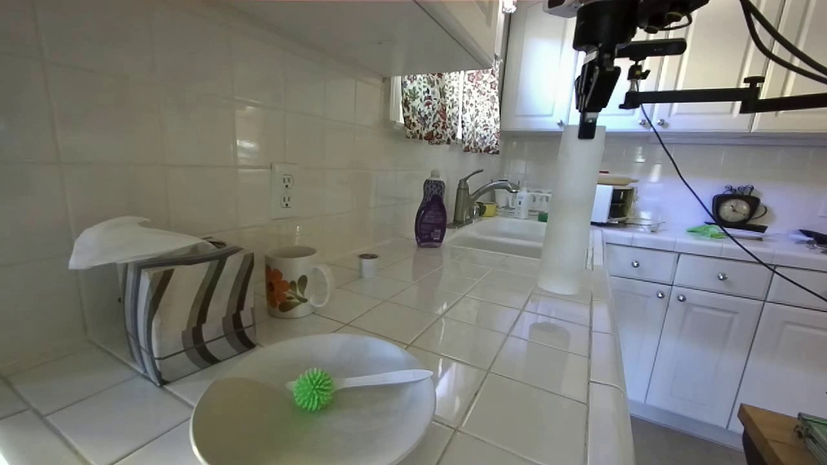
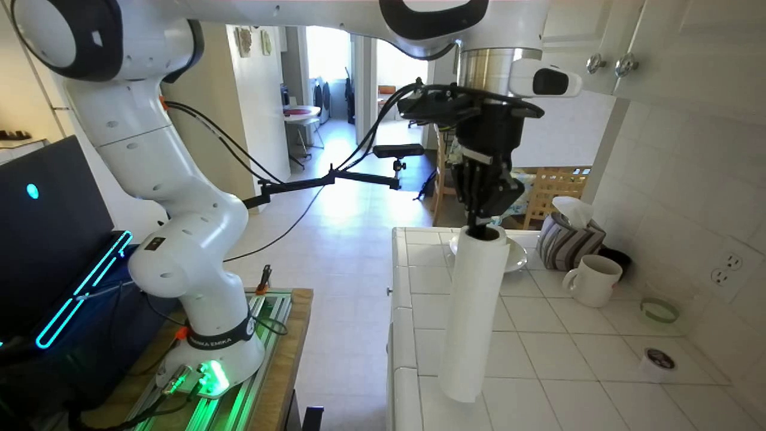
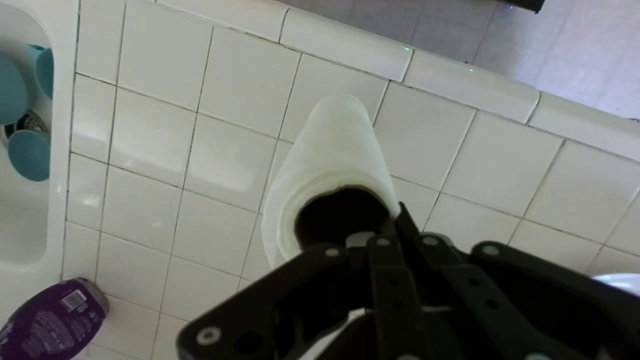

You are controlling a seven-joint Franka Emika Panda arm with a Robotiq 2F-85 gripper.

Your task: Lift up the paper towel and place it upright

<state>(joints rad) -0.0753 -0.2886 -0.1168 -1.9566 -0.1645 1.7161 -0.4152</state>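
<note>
On the tiled worktop (image 1: 510,400), a green-headed brush (image 1: 325,389) lies in a wide white bowl (image 1: 342,429); a striped tissue box (image 1: 194,307) and a flowered mug (image 1: 291,282) stand near it. A purple bottle (image 1: 430,216) stands near the sink (image 3: 61,130), where teal dishes (image 3: 30,156) sit.

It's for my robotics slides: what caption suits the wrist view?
Gripper holding the paper towel by its rim over the tiles.

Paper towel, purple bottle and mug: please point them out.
Paper towel (image 2: 474,317), in an exterior view: side.
Purple bottle (image 3: 56,320), in the wrist view: printed body.
Mug (image 1: 291,284), in an exterior view: flowered side.
</note>
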